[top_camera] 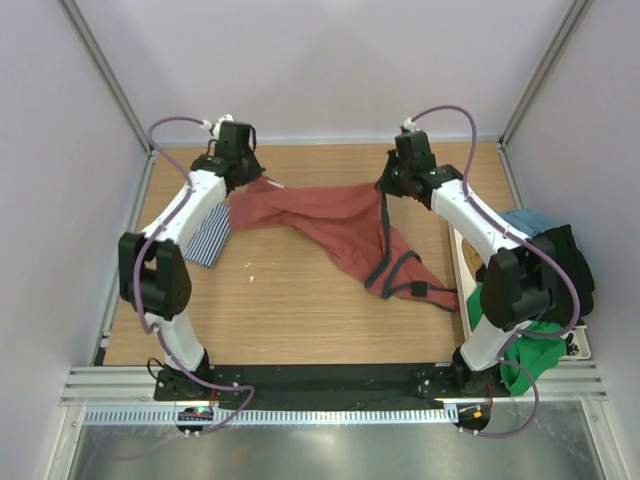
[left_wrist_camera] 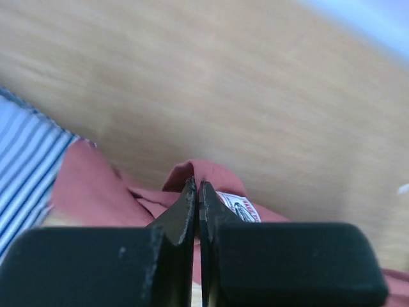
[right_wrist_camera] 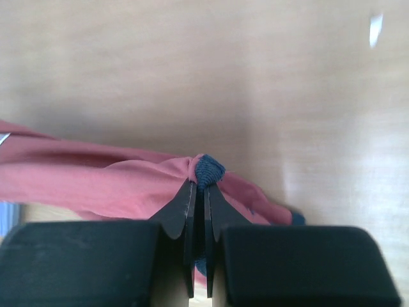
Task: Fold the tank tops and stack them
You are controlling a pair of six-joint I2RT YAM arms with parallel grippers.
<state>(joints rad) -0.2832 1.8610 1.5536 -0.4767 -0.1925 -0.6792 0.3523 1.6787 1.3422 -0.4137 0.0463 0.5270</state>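
Note:
The rust-red tank top (top_camera: 330,225) with dark grey-blue trim hangs stretched between my two grippers at the far side of the table, its straps trailing down to the right (top_camera: 400,275). My left gripper (top_camera: 250,178) is shut on its left corner; the left wrist view shows red cloth (left_wrist_camera: 96,198) and the white label (left_wrist_camera: 239,208) by the gripper (left_wrist_camera: 197,188). My right gripper (top_camera: 390,185) is shut on the trim; in the right wrist view the blue trim (right_wrist_camera: 208,169) bulges above the gripper (right_wrist_camera: 200,188). The navy-and-white striped tank top (top_camera: 210,238) lies folded under my left arm.
A white tray (top_camera: 462,265) at the right edge holds green (top_camera: 530,360), teal (top_camera: 530,220) and black (top_camera: 565,260) clothes. Metal frame posts and grey walls close in the table on the left, right and far sides.

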